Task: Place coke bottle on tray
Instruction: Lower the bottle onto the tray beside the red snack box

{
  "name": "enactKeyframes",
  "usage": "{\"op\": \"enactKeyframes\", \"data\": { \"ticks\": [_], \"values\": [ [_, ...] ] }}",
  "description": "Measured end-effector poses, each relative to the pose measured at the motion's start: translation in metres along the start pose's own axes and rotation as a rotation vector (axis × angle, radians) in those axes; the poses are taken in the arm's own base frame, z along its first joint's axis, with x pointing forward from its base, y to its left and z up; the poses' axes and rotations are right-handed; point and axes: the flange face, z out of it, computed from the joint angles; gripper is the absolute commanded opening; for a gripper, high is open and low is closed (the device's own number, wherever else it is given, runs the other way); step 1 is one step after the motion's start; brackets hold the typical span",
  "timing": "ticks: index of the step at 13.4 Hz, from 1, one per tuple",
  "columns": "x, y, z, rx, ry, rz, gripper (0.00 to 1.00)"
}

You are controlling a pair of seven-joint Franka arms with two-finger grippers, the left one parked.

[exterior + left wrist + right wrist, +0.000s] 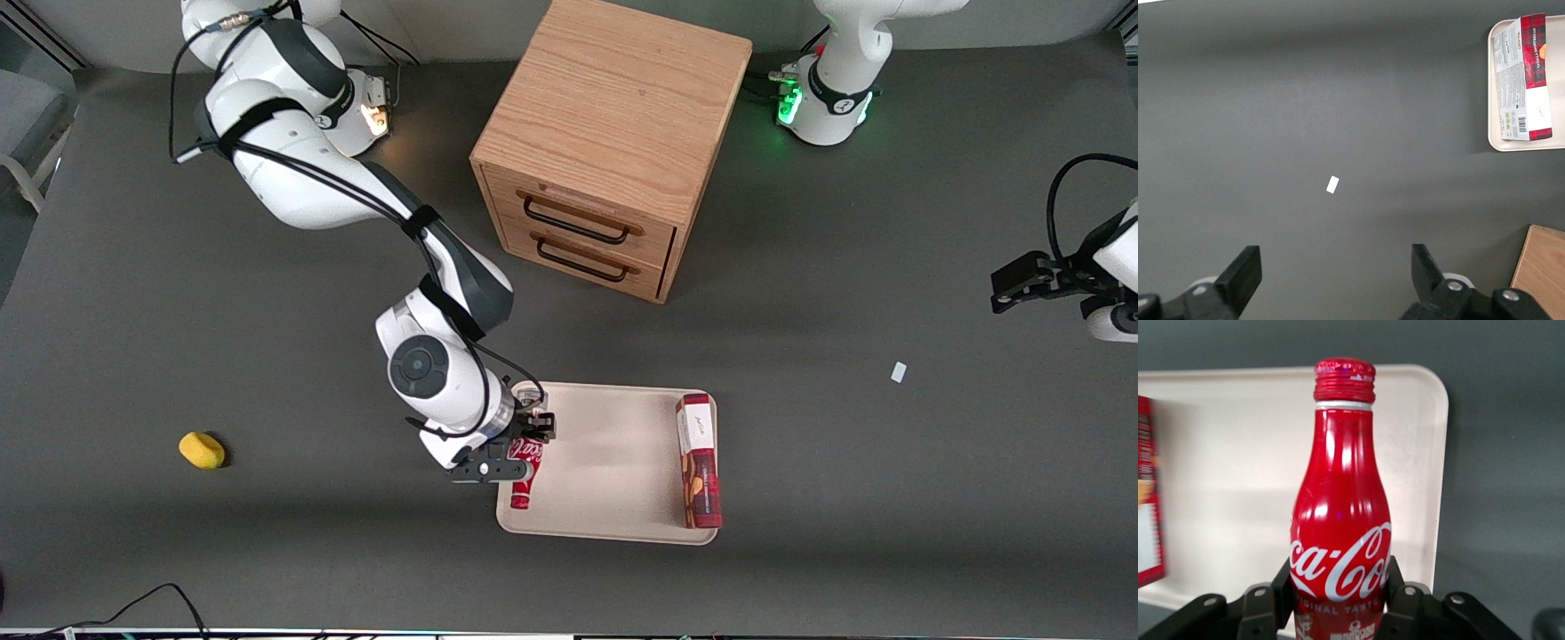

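Right arm extends forward and down, wrist bent low. Gripper (524, 453) sits above the tray, fingers (1403, 608) closed against both sides of the bottle (1341, 540).

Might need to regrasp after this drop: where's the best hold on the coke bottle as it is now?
Grip the coke bottle across its wide lower body, coming from above with fingers either side, as the gripper holds it now. It lies over the tray edge toward the working arm's end, cap nearest the front camera; the neck is too narrow.

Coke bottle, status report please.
Gripper shut on coke bottle, over tray edge. Red-and-white box on tray, clear of it.
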Motion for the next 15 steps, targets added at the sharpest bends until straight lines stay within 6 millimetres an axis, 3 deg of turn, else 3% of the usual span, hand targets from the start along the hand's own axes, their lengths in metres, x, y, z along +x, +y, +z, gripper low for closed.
{"op": "enactKeyframes", "data": {
  "ticks": [3,7,8,9,10,11,15],
  "values": [
    [-0.002,0.010,0.030,-0.021,-0.014,0.001,0.43],
    [-0.005,0.011,0.046,-0.042,-0.003,-0.016,0.55],
    [-0.005,0.012,0.051,-0.048,0.006,-0.023,0.68],
    [-0.005,0.014,0.054,-0.050,0.014,-0.027,0.74],
    [-0.005,0.014,0.056,-0.048,0.022,-0.028,0.90],
    [-0.005,0.014,0.058,-0.048,0.031,-0.033,1.00],
    [-0.008,0.008,0.065,-0.059,0.061,-0.065,1.00]
  ]
}}
